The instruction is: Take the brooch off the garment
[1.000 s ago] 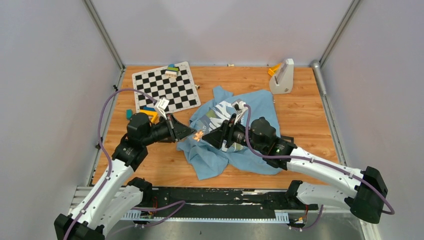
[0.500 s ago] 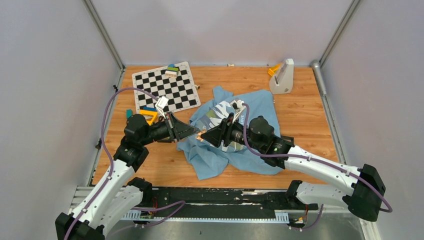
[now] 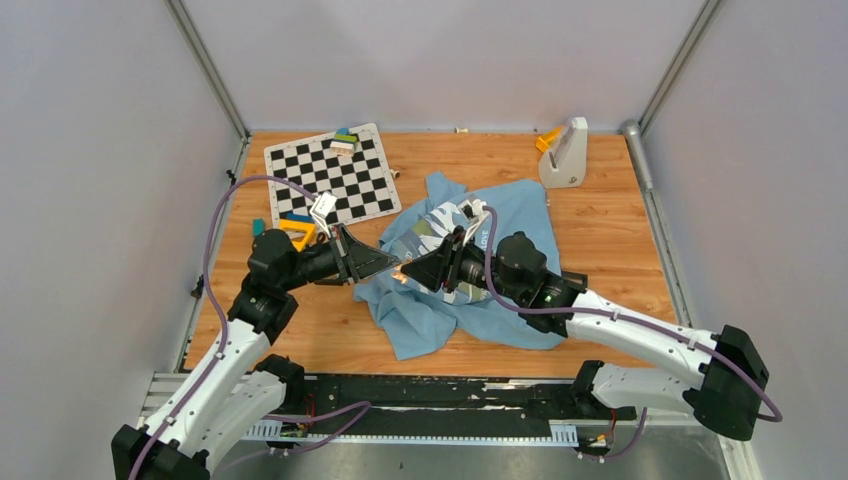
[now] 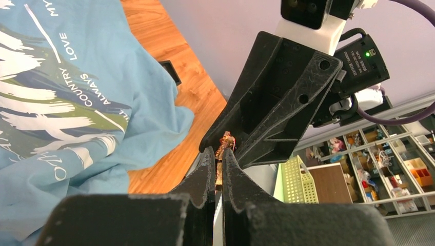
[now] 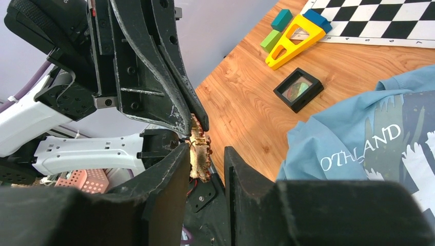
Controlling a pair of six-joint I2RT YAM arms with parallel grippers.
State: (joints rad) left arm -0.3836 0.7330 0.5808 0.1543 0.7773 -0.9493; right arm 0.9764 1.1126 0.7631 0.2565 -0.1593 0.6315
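Note:
The brooch is a tiny orange-gold piece held in the air above the left edge of the light blue garment. My left gripper is shut on it, and the brooch sticks out past the tips of the left gripper. My right gripper meets it tip to tip from the right. In the right wrist view the brooch lies between the right gripper's jaws, against the left finger, with a gap to the other finger. The garment lies crumpled on the table below.
A checkerboard with small blocks lies at the back left. A yellow triangular frame and a small black box sit on the wood near the left arm. A white stand is at the back right.
My right gripper has barely moved, and its jaws have narrowed. The left gripper still holds the brooch and has barely shifted.

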